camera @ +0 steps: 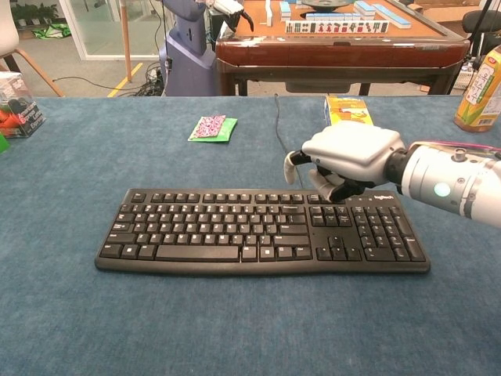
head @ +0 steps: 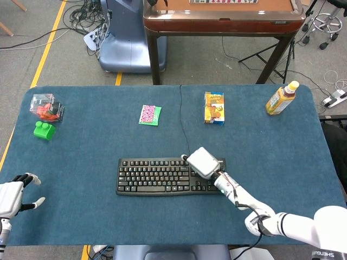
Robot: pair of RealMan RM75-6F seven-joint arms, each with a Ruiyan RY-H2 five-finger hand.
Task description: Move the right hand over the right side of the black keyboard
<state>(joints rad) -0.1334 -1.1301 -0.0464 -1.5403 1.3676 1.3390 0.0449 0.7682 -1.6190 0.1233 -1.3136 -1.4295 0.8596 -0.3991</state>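
The black keyboard [head: 162, 176] [camera: 235, 233] lies flat in the middle of the blue table, its cable running away toward the far edge. My right hand [head: 201, 162] [camera: 344, 159] hovers just above the keyboard's right part, over its back rows near the arrow keys. One finger reaches out ahead of the palm, its tip bent down, and the hand holds nothing. My left hand [head: 13, 194] hovers over the table's near left corner with fingers spread; the chest view does not show it.
A pink-and-green packet [head: 149, 115] [camera: 208, 127] and a yellow box [head: 214, 108] [camera: 348, 109] lie beyond the keyboard. A yellow bottle [head: 282, 98] [camera: 477, 88] stands at the far right. A green brick [head: 44, 130] and a clear box of red pieces [head: 46, 107] sit far left.
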